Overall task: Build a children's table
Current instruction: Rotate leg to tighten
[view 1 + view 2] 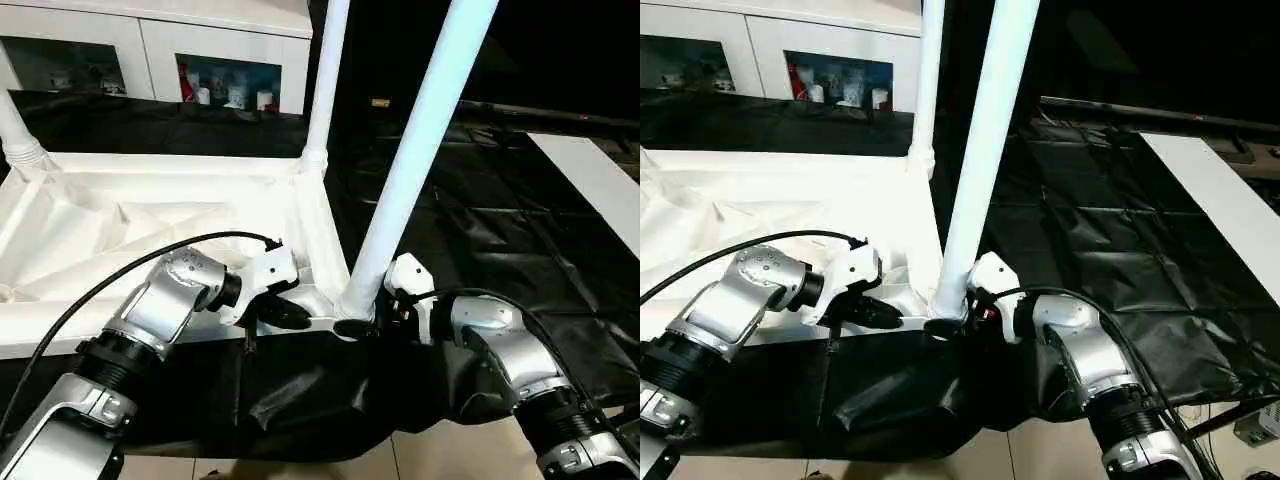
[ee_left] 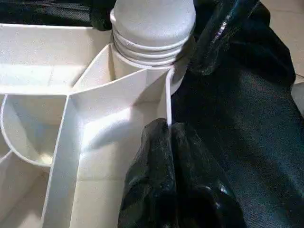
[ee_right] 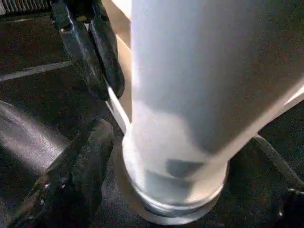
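The table (image 1: 150,225) lies upside down on the black-sheeted tabletop (image 1: 480,230), its ribbed underside up, its near edge along the tabletop's front edge. Legs rise from its corner sockets: one (image 1: 425,150) at the near right corner, leaning a little to the right, another (image 1: 325,80) upright at the far right corner, and a third (image 1: 15,135) at the far left.

The left gripper (image 1: 285,312) reaches in from the left along the near rim; its fingers (image 2: 166,180) are pressed together, pinching the thin rim wall (image 2: 167,102) just beside the near right socket. The right gripper (image 1: 375,315) comes from the right to the foot of the near leg, where the tube meets its socket collar (image 3: 175,199). Its fingers stand wide, one (image 3: 80,175) just beside the collar and the other at the far side of the tube; whether they touch the leg cannot be told.

Black sheeting (image 1: 330,390) hangs bunched over the tabletop's front edge below the grippers. A white board (image 1: 600,185) lies toward the right edge. A white cabinet (image 1: 215,60) stands behind the back edge.
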